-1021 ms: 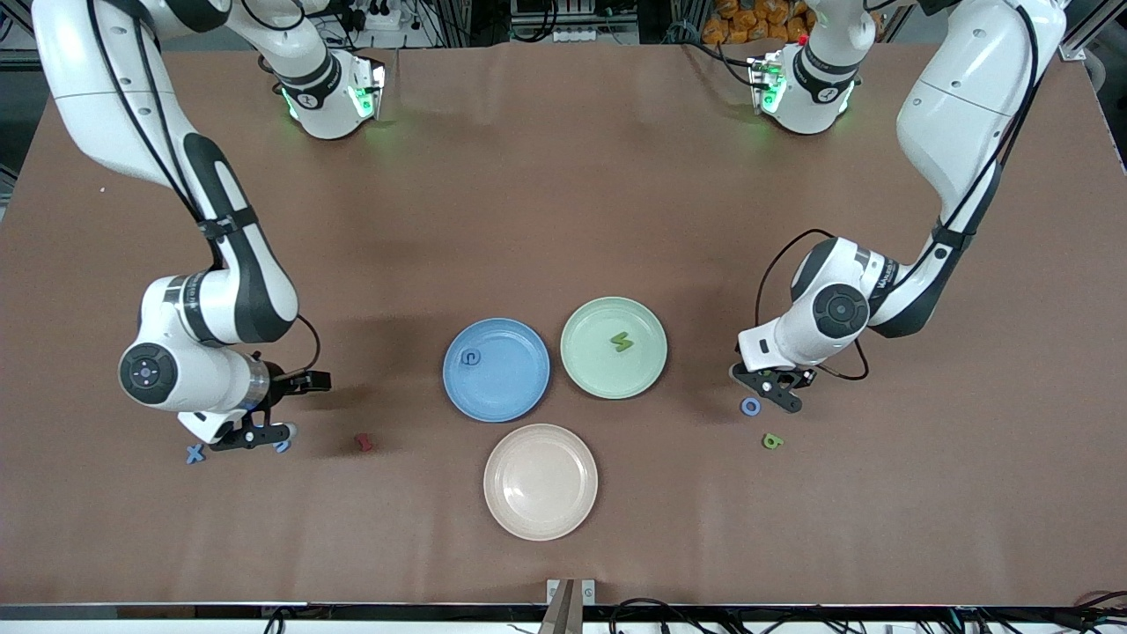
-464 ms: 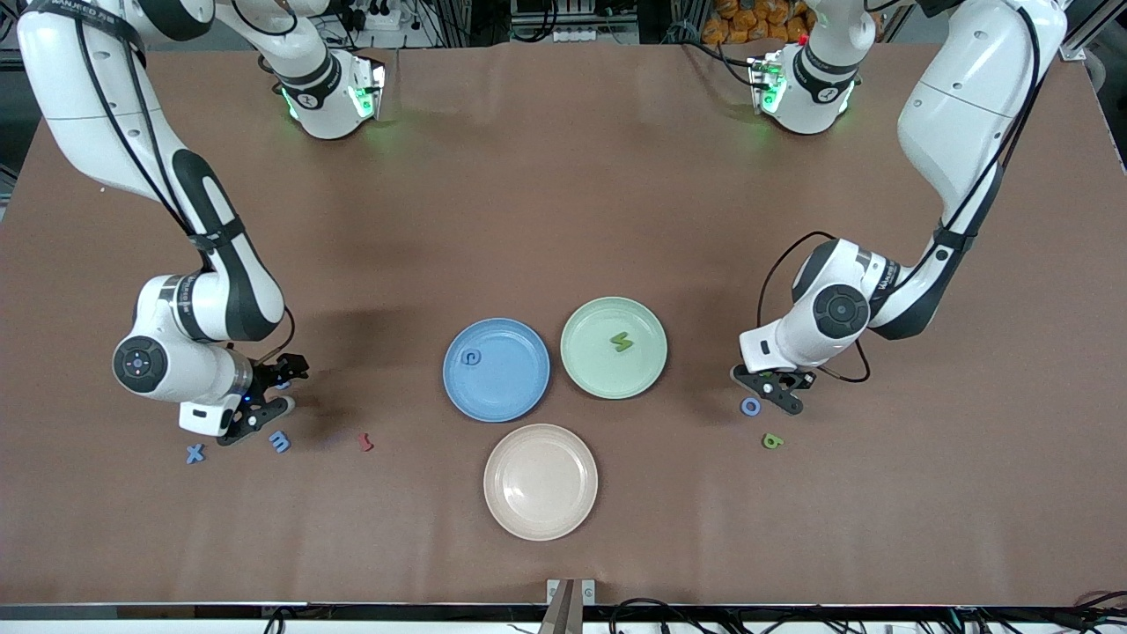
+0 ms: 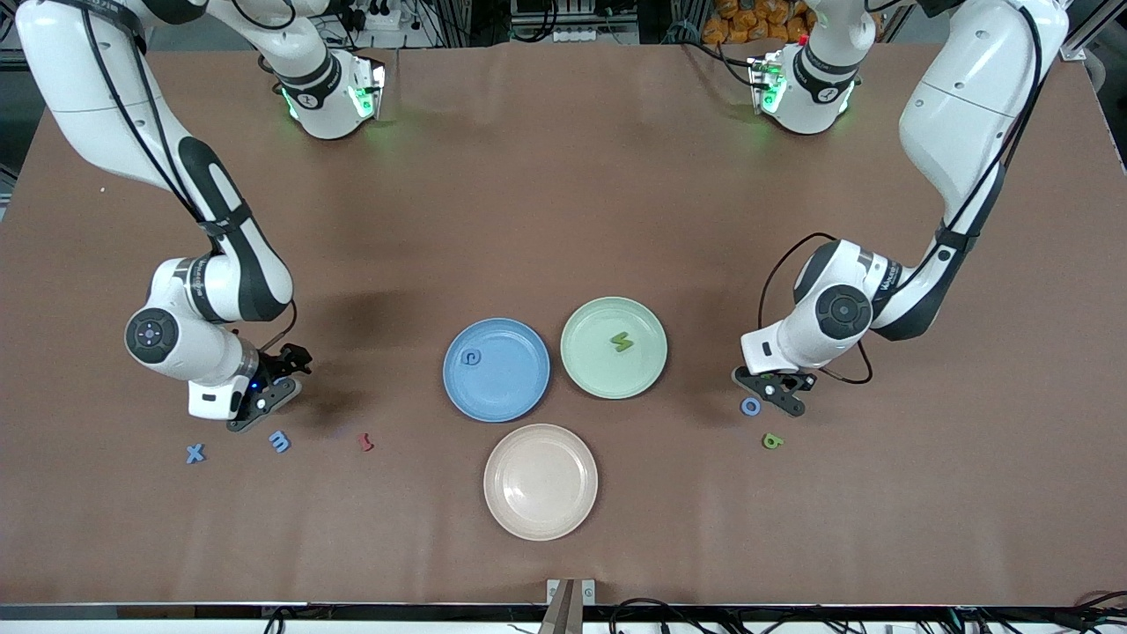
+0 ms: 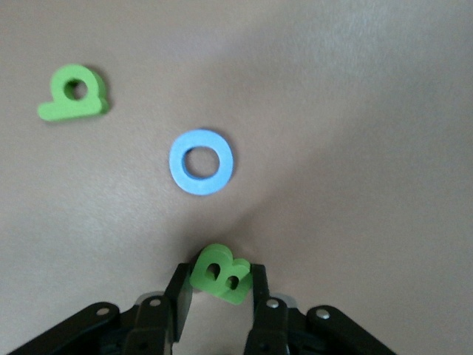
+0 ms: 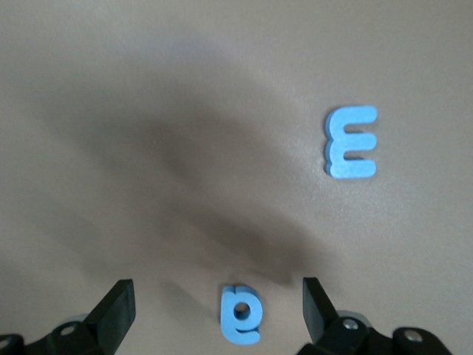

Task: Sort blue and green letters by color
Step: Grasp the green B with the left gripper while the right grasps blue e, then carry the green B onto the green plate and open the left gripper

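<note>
Two glossy white arms with black joints

Each arm carries looped black cables and round grey joint caps; green lights glow at both bases; the left pincer (image 4: 219, 307) has black fingers (image 4: 179, 296) with silver screws.

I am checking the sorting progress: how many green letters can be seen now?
3. A green N or Z lies on the green plate. A second green letter lies beside the blue ring, nearer the camera. The left gripper pinches a green B.

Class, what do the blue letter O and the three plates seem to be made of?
Blue letter O: probably foam or soft plastic; thick, matte, with blunt edges. Blue plate, green plate and beige plate: likely speckled matte plastic or melamine, showing little glare.
</note>
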`<move>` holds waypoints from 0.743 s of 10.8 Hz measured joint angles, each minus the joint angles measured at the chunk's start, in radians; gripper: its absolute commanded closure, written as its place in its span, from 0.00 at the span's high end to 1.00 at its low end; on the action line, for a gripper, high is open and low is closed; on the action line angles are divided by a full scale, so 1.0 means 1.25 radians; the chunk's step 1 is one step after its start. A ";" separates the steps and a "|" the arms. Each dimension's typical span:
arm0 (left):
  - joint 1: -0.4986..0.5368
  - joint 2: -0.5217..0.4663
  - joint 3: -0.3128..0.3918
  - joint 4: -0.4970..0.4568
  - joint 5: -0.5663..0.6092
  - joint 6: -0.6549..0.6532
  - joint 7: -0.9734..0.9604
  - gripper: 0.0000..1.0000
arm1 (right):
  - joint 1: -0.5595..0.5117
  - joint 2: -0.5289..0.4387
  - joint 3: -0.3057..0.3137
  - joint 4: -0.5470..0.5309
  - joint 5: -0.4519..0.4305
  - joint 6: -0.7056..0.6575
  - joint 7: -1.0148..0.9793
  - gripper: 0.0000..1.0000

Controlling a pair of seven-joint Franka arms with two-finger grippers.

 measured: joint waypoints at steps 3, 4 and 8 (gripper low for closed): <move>-0.005 -0.001 -0.052 0.032 -0.037 0.000 -0.041 0.00 | -0.019 0.000 -0.001 -0.014 -0.001 0.002 -0.018 1.00; -0.019 -0.002 -0.071 0.043 -0.053 -0.001 -0.068 0.00 | -0.023 0.000 -0.001 -0.020 -0.001 0.003 -0.019 1.00; -0.139 -0.002 -0.081 0.097 -0.071 -0.002 -0.219 0.16 | -0.023 0.001 0.000 -0.025 -0.001 0.007 -0.019 0.12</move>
